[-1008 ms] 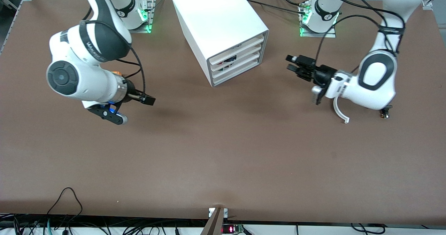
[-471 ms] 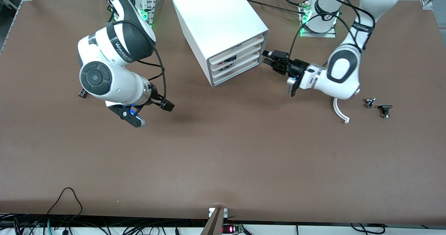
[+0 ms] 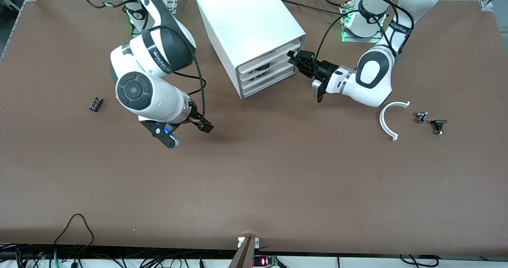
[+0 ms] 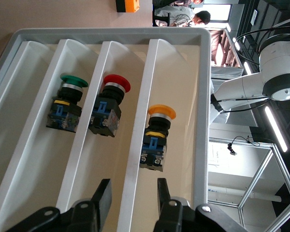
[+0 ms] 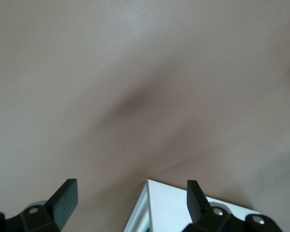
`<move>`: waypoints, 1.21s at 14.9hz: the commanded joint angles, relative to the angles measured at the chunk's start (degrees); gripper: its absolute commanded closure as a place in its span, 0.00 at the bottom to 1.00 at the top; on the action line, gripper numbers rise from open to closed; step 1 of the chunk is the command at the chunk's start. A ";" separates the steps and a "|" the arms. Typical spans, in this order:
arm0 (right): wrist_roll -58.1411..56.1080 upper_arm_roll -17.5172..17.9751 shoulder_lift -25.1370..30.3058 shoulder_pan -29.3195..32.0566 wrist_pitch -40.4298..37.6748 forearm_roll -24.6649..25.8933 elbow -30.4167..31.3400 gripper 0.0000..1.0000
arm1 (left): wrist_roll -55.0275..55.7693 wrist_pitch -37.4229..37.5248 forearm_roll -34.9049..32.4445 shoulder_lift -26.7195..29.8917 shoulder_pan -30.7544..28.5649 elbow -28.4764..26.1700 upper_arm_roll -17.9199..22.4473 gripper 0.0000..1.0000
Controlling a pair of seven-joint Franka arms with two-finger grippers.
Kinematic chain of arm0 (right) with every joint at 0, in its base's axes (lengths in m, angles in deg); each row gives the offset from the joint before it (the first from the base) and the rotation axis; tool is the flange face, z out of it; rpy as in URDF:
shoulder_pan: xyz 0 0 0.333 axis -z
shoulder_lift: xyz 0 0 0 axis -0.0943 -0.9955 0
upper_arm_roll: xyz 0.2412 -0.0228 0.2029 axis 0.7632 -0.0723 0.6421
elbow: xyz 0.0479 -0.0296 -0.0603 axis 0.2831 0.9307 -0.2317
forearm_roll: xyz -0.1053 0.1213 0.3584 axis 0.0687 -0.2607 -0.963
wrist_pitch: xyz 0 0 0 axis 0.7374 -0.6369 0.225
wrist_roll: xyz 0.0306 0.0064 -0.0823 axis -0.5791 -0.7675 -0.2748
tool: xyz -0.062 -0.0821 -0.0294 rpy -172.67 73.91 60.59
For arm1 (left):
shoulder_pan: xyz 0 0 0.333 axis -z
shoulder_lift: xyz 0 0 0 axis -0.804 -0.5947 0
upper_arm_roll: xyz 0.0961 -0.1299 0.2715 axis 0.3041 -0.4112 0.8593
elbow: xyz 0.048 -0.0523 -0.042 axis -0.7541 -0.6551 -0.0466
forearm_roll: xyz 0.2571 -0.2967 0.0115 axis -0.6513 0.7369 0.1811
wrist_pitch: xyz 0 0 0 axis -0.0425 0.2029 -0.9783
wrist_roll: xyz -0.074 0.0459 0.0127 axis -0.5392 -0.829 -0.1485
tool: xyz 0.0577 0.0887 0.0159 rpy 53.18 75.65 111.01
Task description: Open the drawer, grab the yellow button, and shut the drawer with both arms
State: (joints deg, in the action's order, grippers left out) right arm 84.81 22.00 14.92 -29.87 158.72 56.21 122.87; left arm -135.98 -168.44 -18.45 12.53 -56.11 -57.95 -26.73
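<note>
The white cabinet (image 3: 246, 18) stands toward the arms' bases, its four white drawers (image 3: 270, 67) all pushed in. My left gripper (image 3: 295, 58) is open right at the drawer fronts. In the left wrist view my left gripper (image 4: 133, 193) straddles a white drawer lip (image 4: 140, 121). The button (image 4: 157, 130), with an orange-yellow cap, lies in the drawer at the end of the stack, beside that lip. A red button (image 4: 111, 106) and a green button (image 4: 67, 101) lie in the adjacent drawers. My right gripper (image 3: 203, 126) is open and empty over bare table, with the cabinet corner (image 5: 183, 208) showing between its fingers.
A small flat black part (image 3: 95, 103) lies toward the right arm's end. A white curved piece (image 3: 391, 117) and two small parts (image 3: 420, 117) (image 3: 438, 125) lie toward the left arm's end. An orange cube (image 4: 125, 5) lies on the table by the cabinet.
My left gripper has moved in across the table to the drawer fronts, uncovering the white curved piece. My right arm has swung toward the cabinet, uncovering the black part.
</note>
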 commanded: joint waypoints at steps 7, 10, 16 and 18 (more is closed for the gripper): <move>10.55 -0.09 -4.68 -2.35 1.49 0.02 -7.32 0.01 | -1.84 -3.78 1.67 1.44 0.23 -3.39 -3.09 0.56; 13.09 0.25 -4.94 -2.96 4.29 -0.07 -7.41 0.01 | -1.84 -3.87 2.45 1.53 0.22 -3.57 -4.41 0.64; 15.82 1.66 -5.56 -3.05 6.94 -0.07 -7.59 0.01 | -2.98 -4.31 2.90 1.27 -0.48 -3.13 -5.30 1.00; 17.84 2.19 -5.56 -3.32 8.43 0.02 -7.59 0.01 | -2.98 -4.31 2.72 1.01 -0.83 -2.61 -4.95 1.00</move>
State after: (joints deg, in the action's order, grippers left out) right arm 99.88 23.23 11.03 -32.93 166.24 56.16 118.10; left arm -138.06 -172.39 -17.17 12.53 -55.82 -60.17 -31.72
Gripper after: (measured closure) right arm 0.013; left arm 0.890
